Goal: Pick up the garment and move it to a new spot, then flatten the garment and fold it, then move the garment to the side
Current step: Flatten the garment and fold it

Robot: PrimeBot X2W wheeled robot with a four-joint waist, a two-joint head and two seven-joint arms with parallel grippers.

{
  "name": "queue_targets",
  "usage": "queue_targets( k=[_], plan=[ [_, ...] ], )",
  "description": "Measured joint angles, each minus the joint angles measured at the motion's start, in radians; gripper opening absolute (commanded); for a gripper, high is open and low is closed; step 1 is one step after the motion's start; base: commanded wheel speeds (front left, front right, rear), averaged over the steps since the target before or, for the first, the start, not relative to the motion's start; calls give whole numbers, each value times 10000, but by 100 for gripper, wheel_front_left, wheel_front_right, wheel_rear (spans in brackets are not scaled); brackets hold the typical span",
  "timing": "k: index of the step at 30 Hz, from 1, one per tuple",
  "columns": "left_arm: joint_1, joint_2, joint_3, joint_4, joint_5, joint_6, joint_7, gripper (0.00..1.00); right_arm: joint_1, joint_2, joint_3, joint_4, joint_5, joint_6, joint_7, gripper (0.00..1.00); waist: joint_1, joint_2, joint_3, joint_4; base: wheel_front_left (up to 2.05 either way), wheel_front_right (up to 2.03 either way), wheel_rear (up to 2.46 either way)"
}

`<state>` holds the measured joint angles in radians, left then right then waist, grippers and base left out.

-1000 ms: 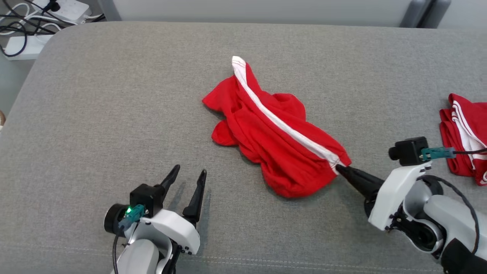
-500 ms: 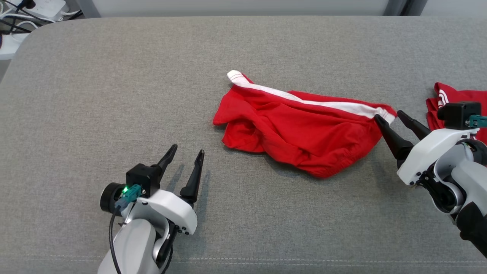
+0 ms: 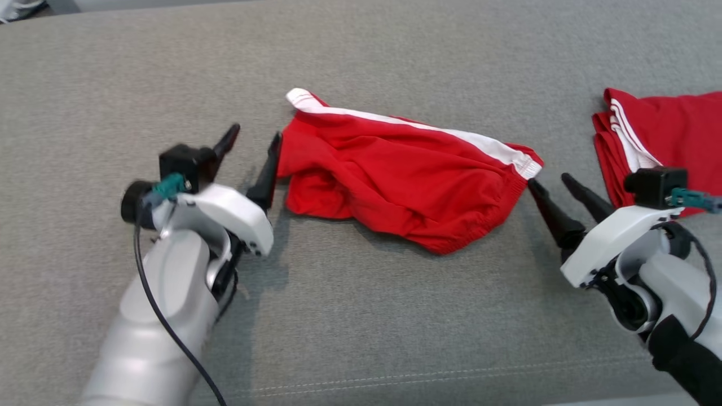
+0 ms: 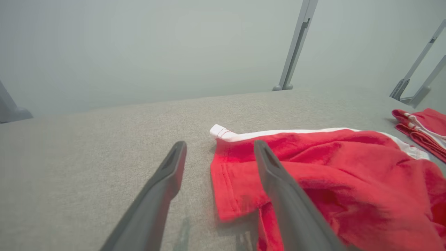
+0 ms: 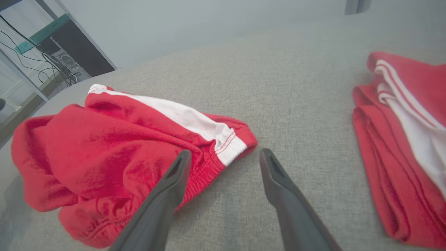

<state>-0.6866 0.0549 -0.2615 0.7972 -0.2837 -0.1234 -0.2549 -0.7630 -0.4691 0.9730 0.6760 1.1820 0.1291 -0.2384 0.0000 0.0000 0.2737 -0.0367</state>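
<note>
Flanking the garment (image 3: pixel 406 169) at its two ends, both grippers had their fingers spread and held nothing. Left gripper (image 3: pixel 255 133) was at the garment's left end. In the left wrist view the left hem lay between its fingers, one finger over red cloth, the other over bare cushion (image 3: pixel 361 316). Whether it touched the cloth could not be told. Right gripper (image 3: pixel 549 180) sat just off the garment's right end, tips near the elastic waistband corner. In the right wrist view one finger crossed the waistband and the other lay over bare cushion. The garment lay rumpled on the cushion, drawn out left to right. It was red, with a white stripe along its far edge from left corner to waistband. A pile (image 3: pixel 660 129) of folded red cloth with white stripes lay well right of the garment, beyond the right gripper.
</note>
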Motion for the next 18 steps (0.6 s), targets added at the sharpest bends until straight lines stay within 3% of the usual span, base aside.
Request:
queue_targets(
  k=[7,18],
  plan=[
    [-2138,518,-13,1509,-1312,-2,863,100,163,606,-232,-585,-558,0,-88,100,0,0,608,-927,0,0,0],
    [-2876,1057,-514,2311,-3124,-2,1772,100,376,926,-591,-855,-1112,0,-90,100,0,0,1200,-1839,0,0,0]
  ],
)
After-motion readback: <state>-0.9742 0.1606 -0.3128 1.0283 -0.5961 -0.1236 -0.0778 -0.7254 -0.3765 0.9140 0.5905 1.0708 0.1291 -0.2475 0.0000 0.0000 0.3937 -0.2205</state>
